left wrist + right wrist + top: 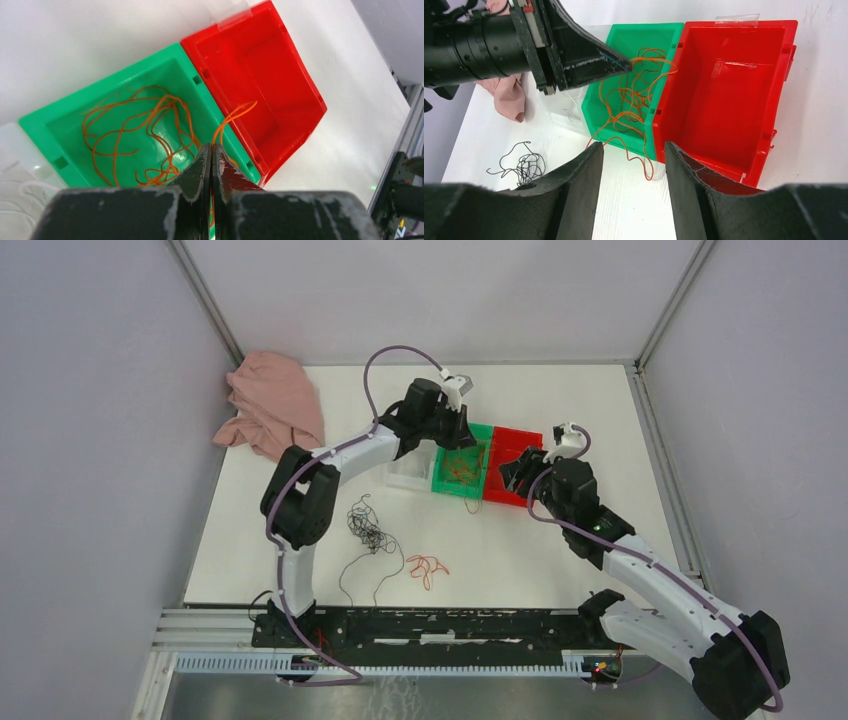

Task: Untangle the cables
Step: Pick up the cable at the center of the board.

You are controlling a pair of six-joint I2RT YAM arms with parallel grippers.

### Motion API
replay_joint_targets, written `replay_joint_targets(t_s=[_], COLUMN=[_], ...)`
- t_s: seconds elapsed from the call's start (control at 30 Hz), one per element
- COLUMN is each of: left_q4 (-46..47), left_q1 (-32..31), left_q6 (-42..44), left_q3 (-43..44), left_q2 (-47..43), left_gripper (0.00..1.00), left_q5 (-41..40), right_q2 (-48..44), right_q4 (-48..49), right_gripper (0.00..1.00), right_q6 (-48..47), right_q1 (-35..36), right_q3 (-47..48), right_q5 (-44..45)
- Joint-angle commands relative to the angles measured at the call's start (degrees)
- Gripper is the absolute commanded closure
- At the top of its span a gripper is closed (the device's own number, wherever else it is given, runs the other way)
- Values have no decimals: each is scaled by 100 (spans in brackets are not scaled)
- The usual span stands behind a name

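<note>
1. Top external view takes in the whole bench (560, 550). Three bins sit side by side near its middle: a clear bin (405, 475), a green bin (440, 483) and a red bin (520, 435). A pink cloth (272, 400) is bunched at the far left corner.
2. Only that view shows the loose orange strand (428, 568), which lies on the bench toward the arm bases. It is near the black cables (368, 530), a curly wad well apart from the bins.
3. Left wrist view shows the left gripper (211, 146) pressed together above the wall shared by the green and red bins, pinching a strand of the orange cables (130, 135). The rest of them coil in loops on the green bin's floor, and one loop arches over the red bin's edge.
4. At the lower left edge of the same view, whitish strands (20, 192) show faintly inside the clear bin.
5. Right wrist view adds what the left wrist view hides: an orange strand spills over the green bin's near wall onto the bench.
6. That view also shows the right gripper (633, 146) spread apart above the bench, in front of the green and red bins, with only bench, bins and the spilling orange strand seen between its fingers.
</note>
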Motion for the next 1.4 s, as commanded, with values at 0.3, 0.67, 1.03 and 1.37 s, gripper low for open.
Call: replay_joint_targets(t_s=[0.3, 0.67, 1.03, 1.37], left_q4=[-470, -468, -630, -1573], left_q1=[9, -582, -472, -25], left_q6=[1740, 2429, 2253, 2151], left_q3=[688, 632, 1037, 1616], left_q2=[147, 396, 615, -144], left_gripper=[97, 97, 64, 25], left_q5=[-1684, -2035, -1680, -96], right_q2=[-35, -15, -222, 157], right_q4=[184, 206, 112, 70], right_gripper=[46, 46, 46, 42], right_q6=[36, 128, -11, -340], right_q1=[-35, -34, -31, -34], right_q3=[-110, -103, -139, 129], right_q5=[167, 144, 34, -673])
